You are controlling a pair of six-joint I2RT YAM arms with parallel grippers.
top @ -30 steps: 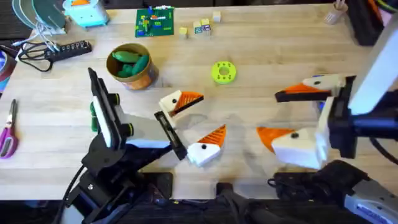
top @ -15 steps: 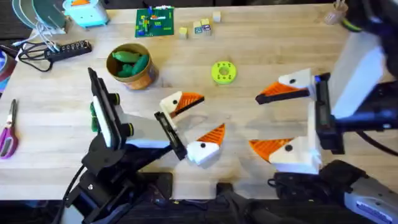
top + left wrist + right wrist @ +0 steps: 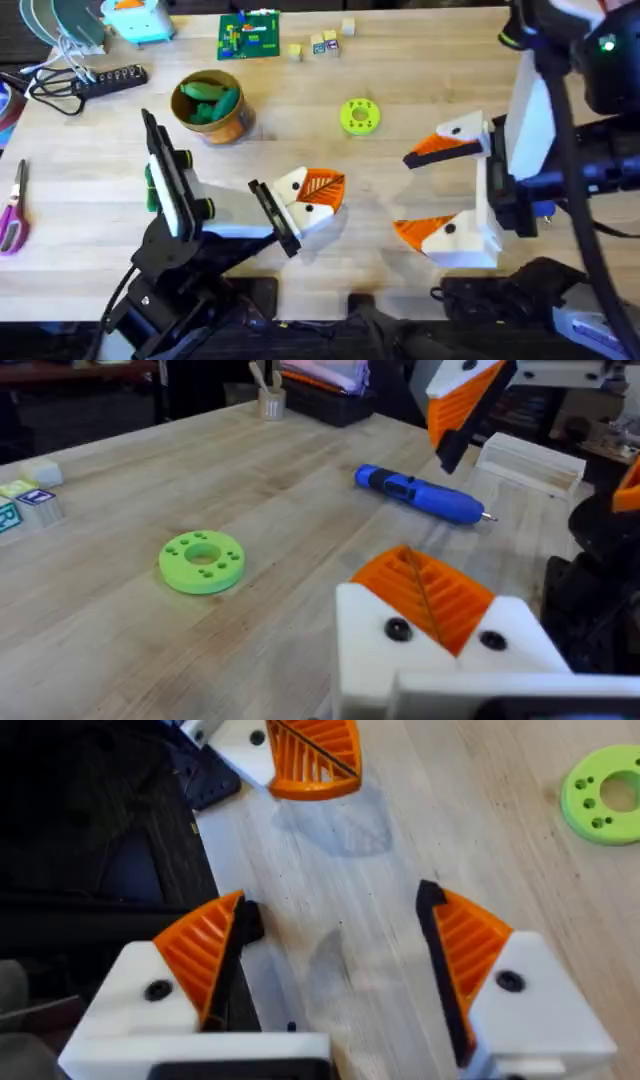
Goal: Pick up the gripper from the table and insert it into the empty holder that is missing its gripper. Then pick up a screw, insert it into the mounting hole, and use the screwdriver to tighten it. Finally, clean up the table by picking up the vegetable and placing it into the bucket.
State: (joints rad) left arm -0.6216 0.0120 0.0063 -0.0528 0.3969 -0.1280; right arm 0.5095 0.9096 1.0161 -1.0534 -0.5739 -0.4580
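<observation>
My left gripper [image 3: 322, 192] sits shut at the table's middle, its two orange ribbed pads pressed together with nothing seen between them [image 3: 418, 585]. To its right my right gripper [image 3: 404, 192] is open above bare wood, orange pads [image 3: 470, 945] facing each other. Each white finger block [image 3: 440, 655] carries an orange pad and shows small dark round holes. The blue screwdriver [image 3: 420, 493] lies on the table beyond the left gripper, under the right arm. Green vegetables rest inside the ochre bucket [image 3: 228, 125] at the back left, and another green one lies on the table, partly hidden by the left arm. A loose gripper piece and a screw are out of view.
A green round disc with holes [image 3: 360, 115] lies behind the two grippers. A green circuit board [image 3: 250, 35] and small blocks [image 3: 322, 44] sit at the far edge. A power strip [image 3: 105, 80] and scissors [image 3: 14, 208] are at the left.
My left gripper's fingers have come together from wide open. The right gripper has slid left toward the middle, still open, and its arm has risen closer to the camera.
</observation>
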